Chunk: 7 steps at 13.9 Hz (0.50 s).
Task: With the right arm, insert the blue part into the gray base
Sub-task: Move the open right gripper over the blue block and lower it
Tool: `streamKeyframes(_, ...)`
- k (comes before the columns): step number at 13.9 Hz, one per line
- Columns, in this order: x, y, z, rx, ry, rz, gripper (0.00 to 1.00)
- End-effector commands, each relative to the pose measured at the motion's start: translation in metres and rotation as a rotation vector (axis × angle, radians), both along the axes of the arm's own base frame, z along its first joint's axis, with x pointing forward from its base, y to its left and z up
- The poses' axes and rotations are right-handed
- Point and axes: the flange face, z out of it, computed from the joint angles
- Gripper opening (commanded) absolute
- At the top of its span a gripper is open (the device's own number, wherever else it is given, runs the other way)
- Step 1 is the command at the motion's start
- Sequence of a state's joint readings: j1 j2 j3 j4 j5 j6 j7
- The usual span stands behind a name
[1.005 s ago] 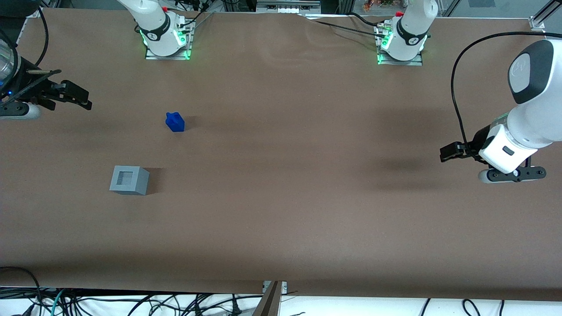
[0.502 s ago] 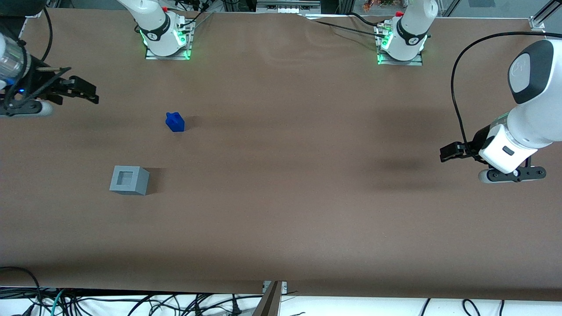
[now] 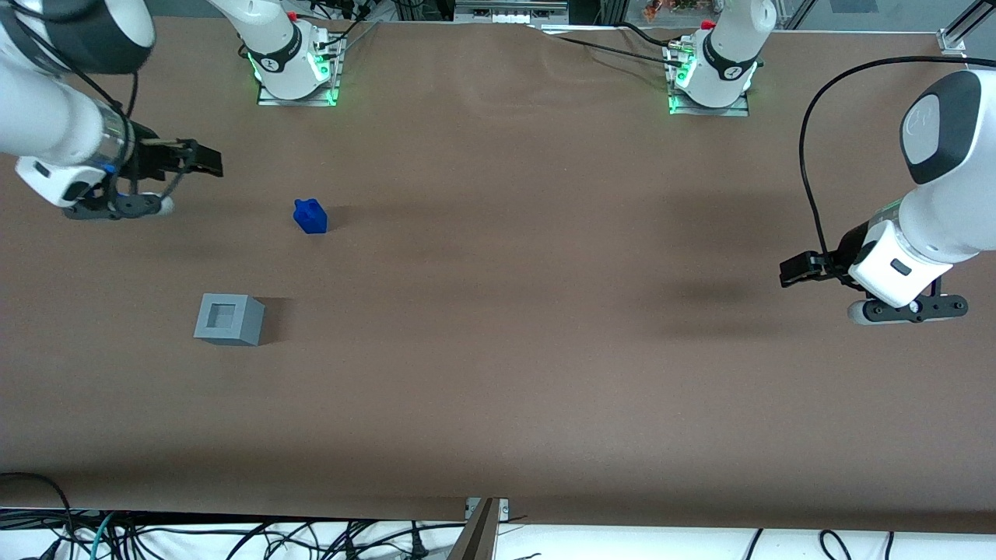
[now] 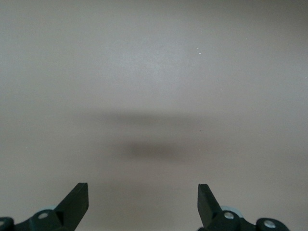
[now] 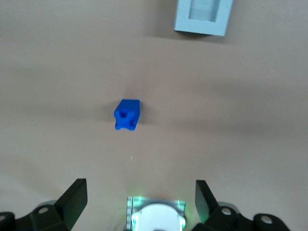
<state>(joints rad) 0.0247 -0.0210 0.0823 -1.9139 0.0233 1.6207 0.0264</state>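
Observation:
The blue part (image 3: pixel 310 216) sits on the brown table; it also shows in the right wrist view (image 5: pixel 127 114). The gray base (image 3: pixel 229 319), recess up, stands nearer the front camera than the blue part; the right wrist view shows it too (image 5: pixel 203 16). My right gripper (image 3: pixel 208 163) hangs above the table toward the working arm's end, beside the blue part and apart from it. Its jaws stand wide open and empty in the right wrist view (image 5: pixel 139 202).
Two arm bases with green lights (image 3: pixel 294 66) (image 3: pixel 710 78) stand at the table's edge farthest from the front camera. One base shows in the right wrist view (image 5: pixel 156 216). Cables hang below the near table edge (image 3: pixel 233 537).
The right arm has swung in from the table's end toward the blue part, and its gripper has moved closer to it. The blue part and gray base have not moved.

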Motion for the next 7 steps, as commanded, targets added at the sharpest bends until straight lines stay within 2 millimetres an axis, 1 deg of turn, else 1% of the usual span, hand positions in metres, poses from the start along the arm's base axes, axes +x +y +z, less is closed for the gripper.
streamKeyframes(1, -0.042, 0.029, -0.033, -0.048, -0.060, -0.065, 0.99)
streamKeyframes(2, -0.056, 0.050, -0.048, -0.060, -0.100, -0.040, 0.99)
streamKeyframes(3, -0.067, 0.061, -0.064, -0.061, -0.130, -0.015, 0.99)
streamKeyframes(6, -0.075, 0.058, -0.106, -0.050, -0.183, -0.012, 0.99)
streamKeyframes(7, -0.082, 0.055, -0.125, -0.045, -0.200, -0.013, 0.99)
